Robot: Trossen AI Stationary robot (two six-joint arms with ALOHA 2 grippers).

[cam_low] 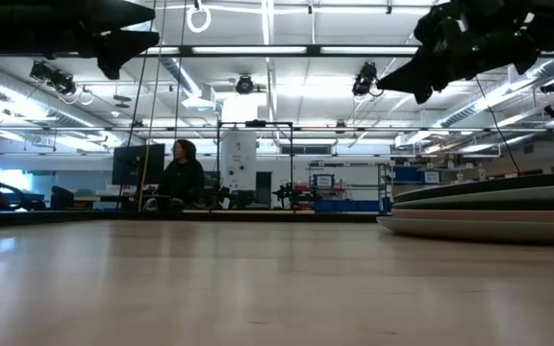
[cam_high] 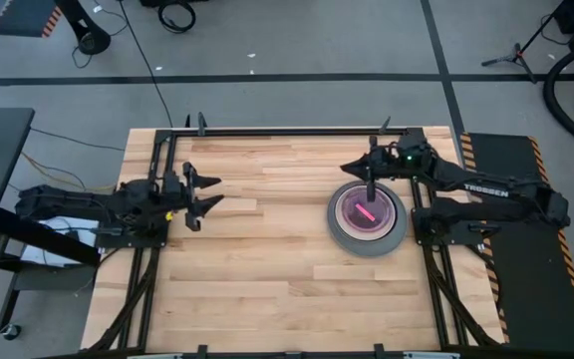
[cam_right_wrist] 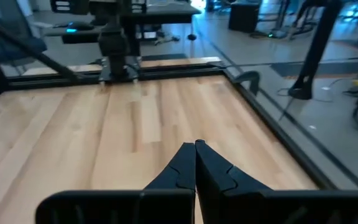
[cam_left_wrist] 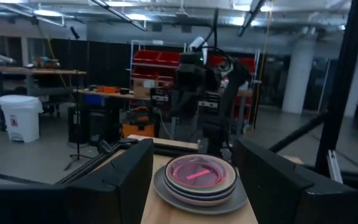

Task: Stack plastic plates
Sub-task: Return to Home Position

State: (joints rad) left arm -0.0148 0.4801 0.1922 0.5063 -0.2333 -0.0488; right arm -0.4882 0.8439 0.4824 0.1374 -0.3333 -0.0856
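Observation:
The plastic plates point(cam_high: 367, 216) sit in one stack on the table's right half. A large grey plate point(cam_high: 352, 239) is at the bottom, with paler and pink plates above it and a small red-pink one point(cam_high: 366, 210) on top. The stack also shows in the left wrist view point(cam_left_wrist: 197, 180) and the low view point(cam_low: 493, 210). My right gripper point(cam_high: 347, 168) point(cam_right_wrist: 196, 145) is shut and hovers off the table, just beyond the stack's far-left rim. My left gripper point(cam_high: 214, 191) point(cam_left_wrist: 194, 171) is open, raised near the table's left edge and pointing toward the stack.
Bare wooden tabletop point(cam_high: 267, 269) stretches between the two arms and toward the near edge. A black metal frame point(cam_high: 267, 130) runs round the table. In the room beyond, a person point(cam_low: 181, 178) sits far behind the table.

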